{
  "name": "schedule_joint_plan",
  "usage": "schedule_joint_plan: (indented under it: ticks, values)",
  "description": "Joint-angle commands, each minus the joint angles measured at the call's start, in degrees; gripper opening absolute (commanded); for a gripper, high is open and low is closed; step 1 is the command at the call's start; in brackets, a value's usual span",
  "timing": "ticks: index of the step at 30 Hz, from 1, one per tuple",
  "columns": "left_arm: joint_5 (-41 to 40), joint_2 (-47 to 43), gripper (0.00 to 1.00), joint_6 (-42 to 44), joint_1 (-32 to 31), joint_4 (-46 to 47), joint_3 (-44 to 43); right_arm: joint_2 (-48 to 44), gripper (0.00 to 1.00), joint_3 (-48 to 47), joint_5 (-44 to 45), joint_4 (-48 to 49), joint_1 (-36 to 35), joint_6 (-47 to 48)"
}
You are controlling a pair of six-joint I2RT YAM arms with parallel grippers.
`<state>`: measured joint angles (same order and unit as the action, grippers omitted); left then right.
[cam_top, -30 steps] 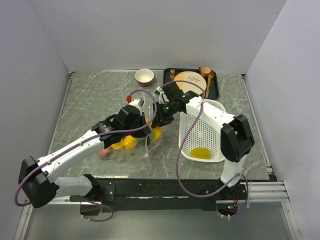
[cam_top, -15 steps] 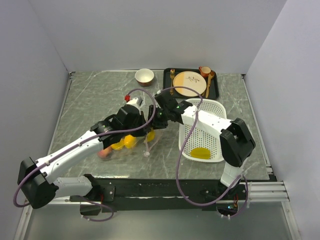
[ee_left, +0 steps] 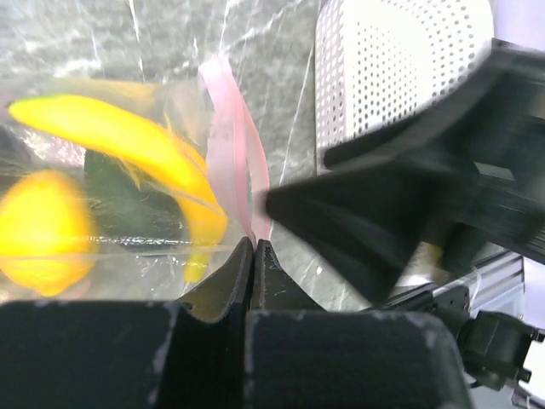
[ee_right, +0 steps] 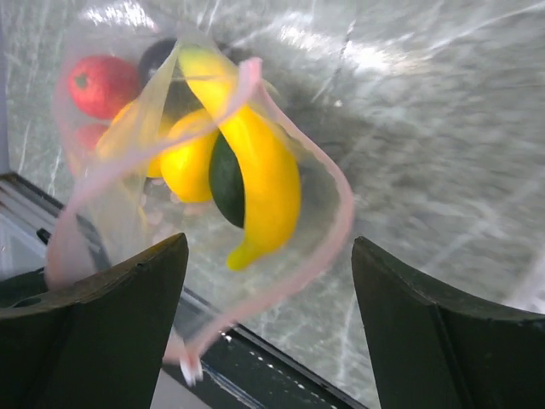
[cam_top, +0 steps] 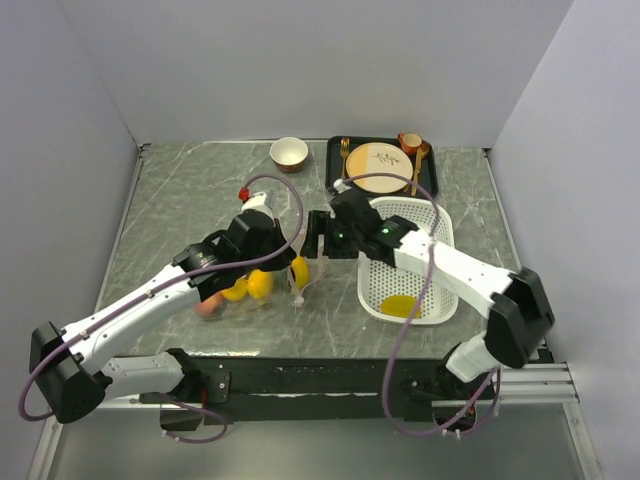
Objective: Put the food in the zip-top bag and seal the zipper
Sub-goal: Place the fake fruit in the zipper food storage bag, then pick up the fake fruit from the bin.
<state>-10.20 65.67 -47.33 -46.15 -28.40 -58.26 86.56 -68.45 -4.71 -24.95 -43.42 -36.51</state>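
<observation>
1. While the left hand (ee_left: 255, 247) is clamped on the pink zipper (ee_left: 228, 145) at the bag's mouth, the right hand (ee_right: 268, 247) is spread wide just before that mouth, with nothing gripped.
2. The bag (ee_right: 102, 162) is found on the worktop (cam_top: 170, 200) between the two arms, just left of the basket (cam_top: 425, 240).
3. Most of the food is seen inside it: a banana (ee_right: 264, 170), a red apple (ee_right: 100, 83), round yellow and orange pieces, and a dark one.
4. One yellow piece (cam_top: 400, 305) is seen in the basket; it is judged to be food not yet bagged.
5. The mouth is seen gaping in a wide loop, so sealing is judged not yet begun; the last piece must be loaded first.
</observation>
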Motion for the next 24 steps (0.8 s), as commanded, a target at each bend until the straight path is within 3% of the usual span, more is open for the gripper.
schedule_joint_plan:
  ticks: [1, 5, 11, 24]
  values:
    - [-3.43, -2.48, 0.01, -1.10, 0.18, 3.09, -1.33, -10.17, 0.86, 1.38, 13.30, -6.22, 1.31, -0.31]
    - [-2.29, -0.28, 0.01, -0.75, 0.18, 2.74, -1.59, -15.10, 0.99, 4.80, 20.53, -14.23, 7.10, -3.73]
    - [-0.62, 1.04, 0.01, -0.31, 0.18, 4.76, -1.07, -25.12, 1.00, 17.98, 20.00, -19.25, 18.88, -12.43]
    - [0.62, 2.62, 0.01, 0.40, 0.18, 5.03, -1.33, -31.20, 1.00, 23.71, 17.89, -24.44, 19.16, -26.94]
